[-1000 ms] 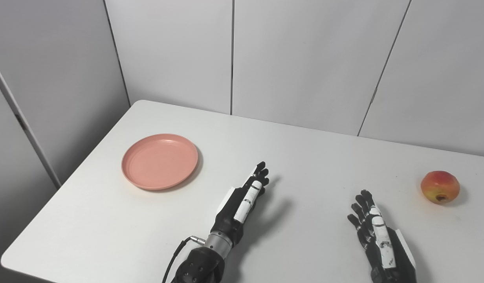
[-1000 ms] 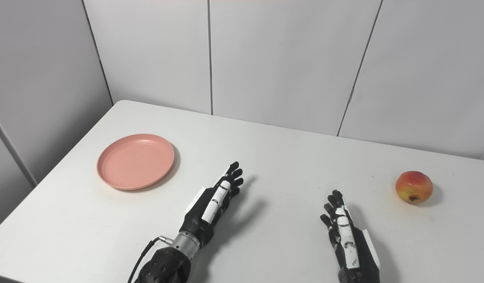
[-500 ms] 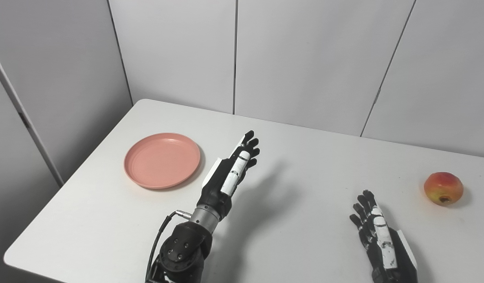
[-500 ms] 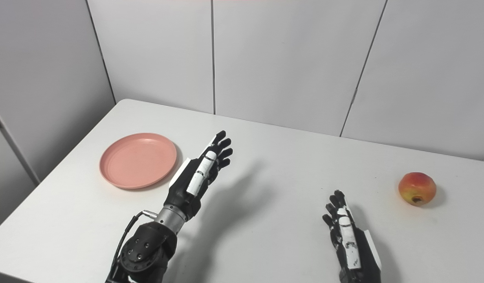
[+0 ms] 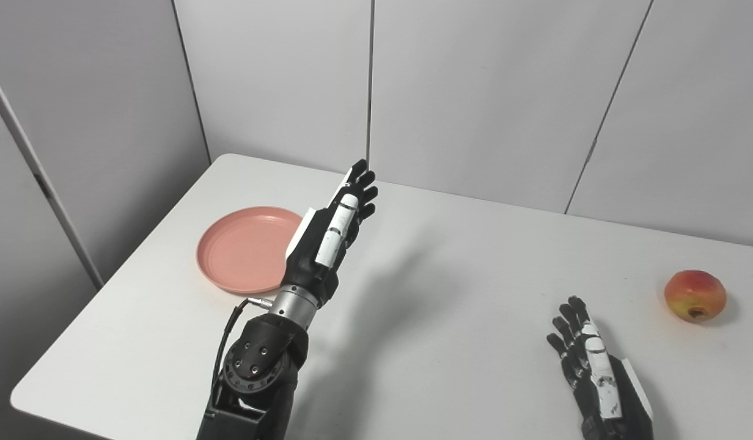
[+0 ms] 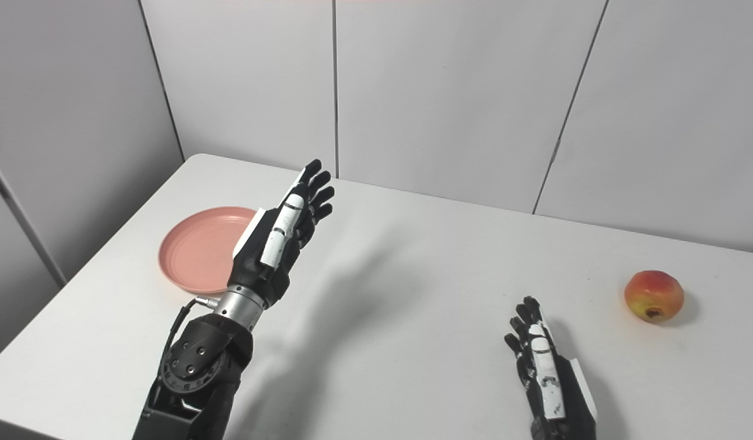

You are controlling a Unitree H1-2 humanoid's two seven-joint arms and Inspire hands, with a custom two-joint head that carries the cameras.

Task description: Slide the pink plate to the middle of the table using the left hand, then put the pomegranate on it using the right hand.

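Left robot hand [image 5: 330, 235] raised beside pink plate [image 5: 242, 250], fingers straight, spread, empty, right robot hand [image 5: 596, 373] flat, fingers apart.

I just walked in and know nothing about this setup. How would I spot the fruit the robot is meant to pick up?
Start at the white table and look to its right side, past the right hand lying open near the front edge. There sits the pomegranate, alone on the bare tabletop. It is the only round, red-and-yellow thing here; the pink plate on the far left is flat.
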